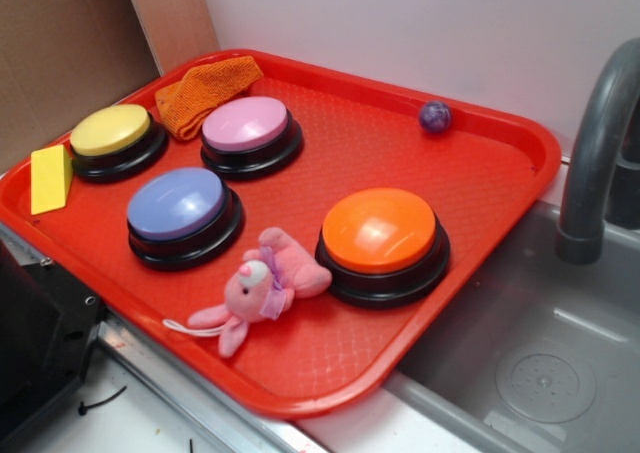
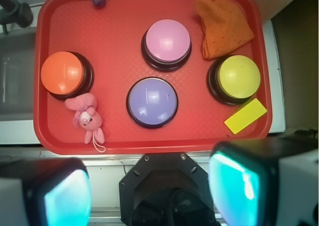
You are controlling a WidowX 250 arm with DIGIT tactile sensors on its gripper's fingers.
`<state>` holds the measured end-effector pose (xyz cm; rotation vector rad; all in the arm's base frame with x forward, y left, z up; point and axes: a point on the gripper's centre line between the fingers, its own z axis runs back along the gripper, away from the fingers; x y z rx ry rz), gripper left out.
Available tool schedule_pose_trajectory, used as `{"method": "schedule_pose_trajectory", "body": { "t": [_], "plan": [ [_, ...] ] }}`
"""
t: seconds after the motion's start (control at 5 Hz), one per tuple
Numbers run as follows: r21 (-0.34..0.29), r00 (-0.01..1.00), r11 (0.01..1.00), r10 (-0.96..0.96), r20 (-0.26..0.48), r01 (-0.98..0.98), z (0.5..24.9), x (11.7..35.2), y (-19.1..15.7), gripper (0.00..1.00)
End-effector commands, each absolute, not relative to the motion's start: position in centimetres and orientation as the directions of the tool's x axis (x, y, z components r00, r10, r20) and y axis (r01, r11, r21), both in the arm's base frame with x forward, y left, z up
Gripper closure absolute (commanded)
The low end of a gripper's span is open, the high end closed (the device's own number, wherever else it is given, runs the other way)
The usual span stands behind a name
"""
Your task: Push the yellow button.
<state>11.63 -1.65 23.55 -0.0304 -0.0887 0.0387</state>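
Beside tray (image 1: 300, 398) edge: yellow button (image 1: 110, 130), wedge (image 1: 50, 178) adjacent

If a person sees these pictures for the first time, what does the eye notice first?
Four big domed buttons on a red tray: the yellow button at the far left, pink, blue and orange. A pink plush bunny lies between the blue and orange ones.

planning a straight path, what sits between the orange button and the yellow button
The purple button lies between the orange button and the yellow button, clearest in the wrist view.
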Motion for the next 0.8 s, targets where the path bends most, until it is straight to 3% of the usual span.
{"method": "schedule_pose_trajectory", "body": {
  "t": [0.0,0.2,0.4,0.6],
  "plan": [
    [-0.032,0.995,0.999,0.040,0.088,-0.037,23.5,11.6,-1.7,0.00],
    [-0.031,0.960,0.961,0.275,0.050,-0.274,20.5,16.5,3.2,0.00],
    [-0.053,0.890,0.893,0.450,0.065,-0.448,18.1,19.6,7.3,0.00],
    [-0.027,0.830,0.835,0.549,0.098,-0.549,14.7,20.8,11.7,0.00]
  ]
}}
